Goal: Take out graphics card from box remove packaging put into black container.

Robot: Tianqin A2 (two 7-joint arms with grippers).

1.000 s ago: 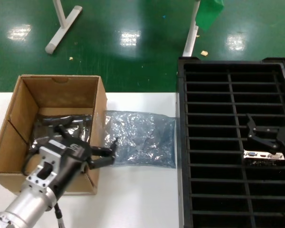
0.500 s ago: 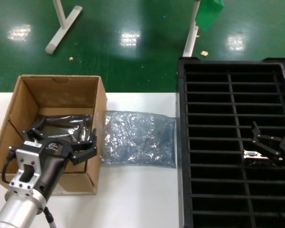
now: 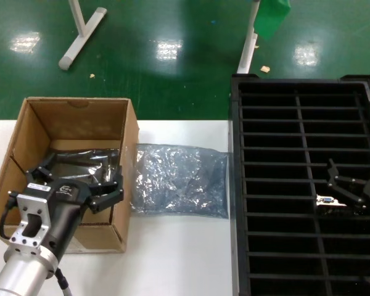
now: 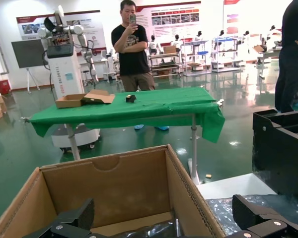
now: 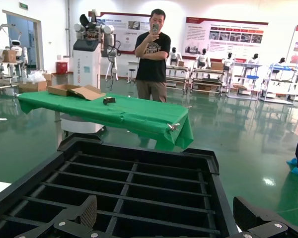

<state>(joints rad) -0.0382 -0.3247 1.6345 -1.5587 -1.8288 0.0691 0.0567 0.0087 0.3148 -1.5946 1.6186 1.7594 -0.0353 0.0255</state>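
Since a second before, the left pincer [image 3: 78, 183] had swung back from the box's right wall to hover over the open box [image 3: 24, 142], its fingers spread wide and gripping nothing. The right pincer [image 3: 351, 185] had drifted slightly lower and further right over the black container [image 3: 237, 185], also released, its fingers apart. The graphics card [image 3: 333, 201] sat in a slot of the container's right column, its silvery bracket showing just beneath that pincer. The crinkled packaging [image 3: 182, 179] lay flat on the white table [image 3: 179, 259] between box and container, touching the box's right side. A dark bag [image 3: 86, 160] rested inside the box.
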